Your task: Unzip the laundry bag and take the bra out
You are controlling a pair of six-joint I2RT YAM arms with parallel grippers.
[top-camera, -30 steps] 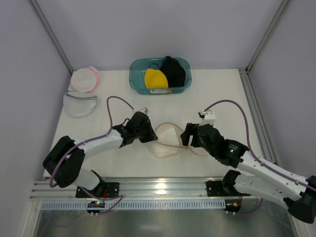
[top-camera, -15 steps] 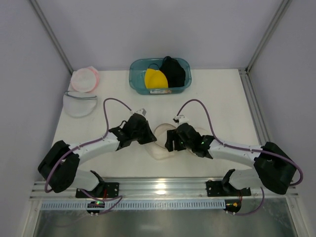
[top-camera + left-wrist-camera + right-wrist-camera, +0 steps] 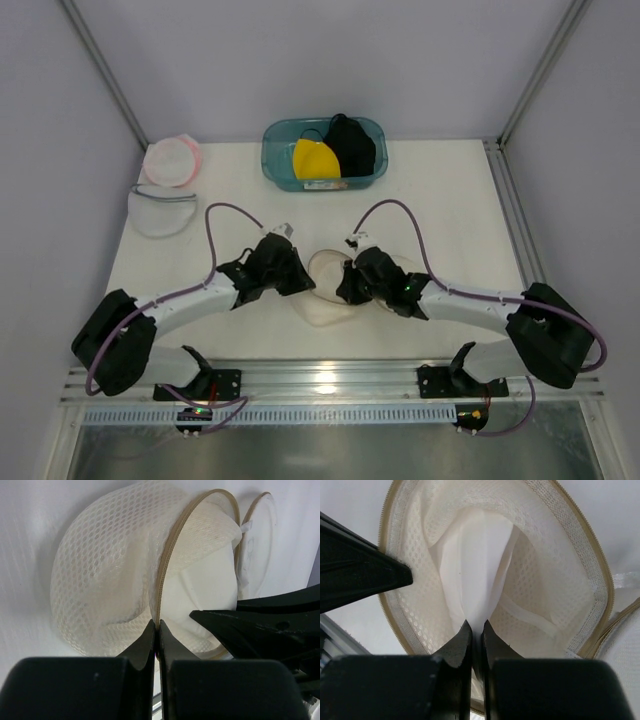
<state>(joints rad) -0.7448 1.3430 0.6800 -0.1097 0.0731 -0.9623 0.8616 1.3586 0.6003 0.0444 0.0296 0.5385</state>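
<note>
The cream mesh laundry bag (image 3: 325, 290) lies open at the table's middle, between the two grippers. In the left wrist view my left gripper (image 3: 157, 626) is shut on the bag's tan zipper rim (image 3: 167, 560), and the mesh dome (image 3: 105, 575) bulges to the left. In the right wrist view my right gripper (image 3: 474, 626) is shut on a fold of the pale cream bra (image 3: 477, 565) inside the open bag (image 3: 560, 580). In the top view the left gripper (image 3: 300, 281) is at the bag's left side and the right gripper (image 3: 345, 287) at its right.
A teal bin (image 3: 325, 152) at the back holds a yellow garment (image 3: 314, 158) and a black one (image 3: 351, 142). A white-and-pink pouch (image 3: 171, 160) and a translucent pouch (image 3: 162, 212) lie at the back left. A metal rail (image 3: 320, 385) runs along the near edge.
The right arm has swung in from the right and its gripper has gone into the bag's opening. The left gripper has stayed on the rim, shifting slightly.
</note>
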